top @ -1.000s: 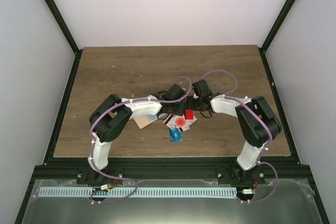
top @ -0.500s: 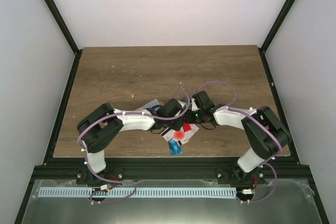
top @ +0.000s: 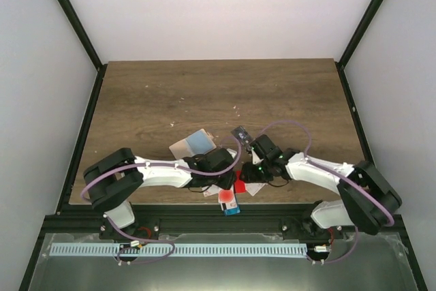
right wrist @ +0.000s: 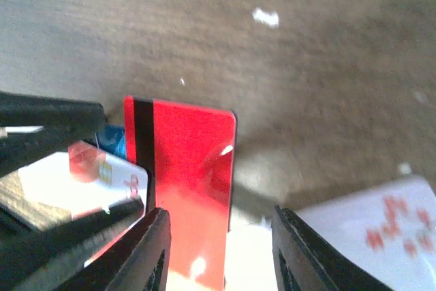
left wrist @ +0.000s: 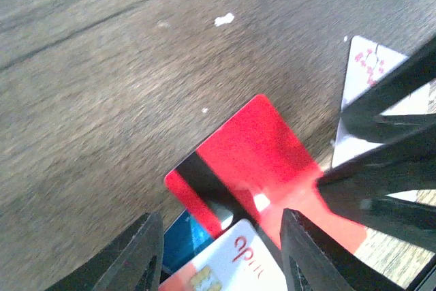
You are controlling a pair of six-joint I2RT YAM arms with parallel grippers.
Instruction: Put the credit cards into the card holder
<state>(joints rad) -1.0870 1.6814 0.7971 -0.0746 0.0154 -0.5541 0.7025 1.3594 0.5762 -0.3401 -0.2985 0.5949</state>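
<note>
Top view first. Both arms reach low along the near edge of the wooden table (top: 204,93). Your left gripper (top: 221,168) and right gripper (top: 249,172) sit nose to nose over the heap of credit cards (top: 234,191). The red card (top: 241,187) lies under the right gripper. The white card with the red dot (top: 228,197) and the blue card (top: 232,210) lie just nearer the bases. The tan card holder (top: 185,147) lies clear of both grippers, beyond the left one, with something blue on its far part. No card is heading its way yet.

Left wrist now. Your fingers (left wrist: 146,250) stand apart with nothing pinched. The red card, black stripe showing, lies just ahead of them. The right gripper's black fingers cross in from the right and meet its corner. A white card with pink marks (left wrist: 371,66) lies beyond those.

Right wrist. The jaws are apart here too, and the red card runs down between the fingers (right wrist: 289,250) face-on, so it isn't clamped. The shadow beside it suggests one edge is lifted.

Watch out from here. Both grippers crowd one card, so closing either could, I judge, knock fingers together or pinch two stacked cards. A thin card flat on wood may skid rather than lift. The heap sits near the table's edge, and a shove towards the bases could send the blue card off.
</note>
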